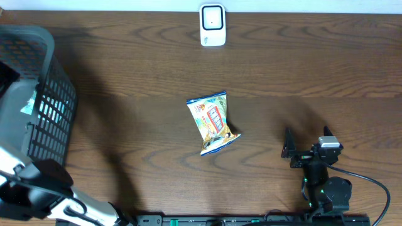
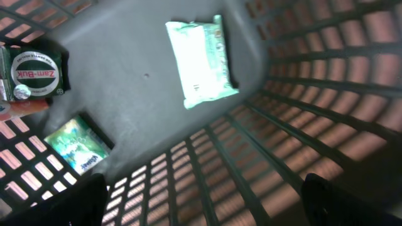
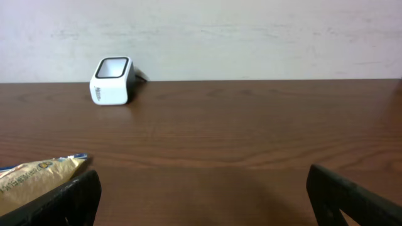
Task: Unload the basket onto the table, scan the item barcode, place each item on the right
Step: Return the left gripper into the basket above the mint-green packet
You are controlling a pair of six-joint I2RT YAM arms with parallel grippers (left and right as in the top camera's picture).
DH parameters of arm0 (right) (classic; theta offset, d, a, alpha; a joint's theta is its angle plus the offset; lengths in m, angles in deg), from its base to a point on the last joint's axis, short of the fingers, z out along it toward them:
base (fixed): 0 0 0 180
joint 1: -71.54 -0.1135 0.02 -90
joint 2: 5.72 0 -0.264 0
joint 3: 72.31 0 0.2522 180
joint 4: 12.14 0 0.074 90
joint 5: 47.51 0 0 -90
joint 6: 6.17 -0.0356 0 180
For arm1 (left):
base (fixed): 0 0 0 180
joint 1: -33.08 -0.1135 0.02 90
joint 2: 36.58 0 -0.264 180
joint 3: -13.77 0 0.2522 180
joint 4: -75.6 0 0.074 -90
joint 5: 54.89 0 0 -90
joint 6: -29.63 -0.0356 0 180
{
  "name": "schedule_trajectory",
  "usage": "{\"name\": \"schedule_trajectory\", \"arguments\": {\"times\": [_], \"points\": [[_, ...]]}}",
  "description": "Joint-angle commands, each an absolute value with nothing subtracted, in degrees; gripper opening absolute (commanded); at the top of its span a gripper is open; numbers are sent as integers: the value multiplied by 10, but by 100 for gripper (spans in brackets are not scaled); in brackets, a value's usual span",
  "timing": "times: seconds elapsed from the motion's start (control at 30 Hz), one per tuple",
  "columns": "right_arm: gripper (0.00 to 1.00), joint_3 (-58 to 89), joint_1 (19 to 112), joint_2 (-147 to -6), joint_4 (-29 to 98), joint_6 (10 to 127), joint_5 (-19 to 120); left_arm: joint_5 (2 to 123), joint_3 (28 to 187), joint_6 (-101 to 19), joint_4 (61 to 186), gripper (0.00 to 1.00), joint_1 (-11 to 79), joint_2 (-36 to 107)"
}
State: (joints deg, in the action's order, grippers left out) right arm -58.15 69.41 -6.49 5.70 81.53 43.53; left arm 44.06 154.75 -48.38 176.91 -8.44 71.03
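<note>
Grey plastic basket (image 1: pixel 53 94) at the left edge holds several packets (image 2: pixel 201 63). The left gripper (image 2: pixel 207 210) hangs over them, fingers spread, grasping nothing. Mid-table the snack bag (image 1: pixel 213 123) lies unscanned, I judge, well apart from the scanner (image 1: pixel 212 25) at the far edge. Open table (image 1: pixel 125 63) surrounds it. At the right, the right gripper (image 3: pixel 201 204) rests released and empty.

Overhead, the basket (image 1: pixel 44 94) runs off the left edge and the left arm (image 1: pixel 38 188) is cropped at lower left. In the left wrist view the Zam-Buk box (image 2: pixel 34 75) is cut at the left edge, and print on the green packet (image 2: pixel 78 147) and pale pack (image 2: pixel 200 61) blurs. In the right wrist view the snack bag (image 3: pixel 34 179) is cropped at lower left, partly behind a dark fingertip (image 3: pixel 69 198).
</note>
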Motion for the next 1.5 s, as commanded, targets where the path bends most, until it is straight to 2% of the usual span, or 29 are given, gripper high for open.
{"name": "schedule_trajectory", "arguments": {"times": [0.0,0.23,0.43,1.47], "points": [[99,-582,688,-65,59,822,433,413,1553,-486,1767,98,-88,747],[99,-582,688,-65,59,822,433,406,1551,-487,1786,98,-88,793],[99,-582,688,-65,59,822,433,324,1515,-441,1776,98,-94,798],[99,-582,688,-65,59,822,433,329,1387,-437,1643,98,-119,798]]}}
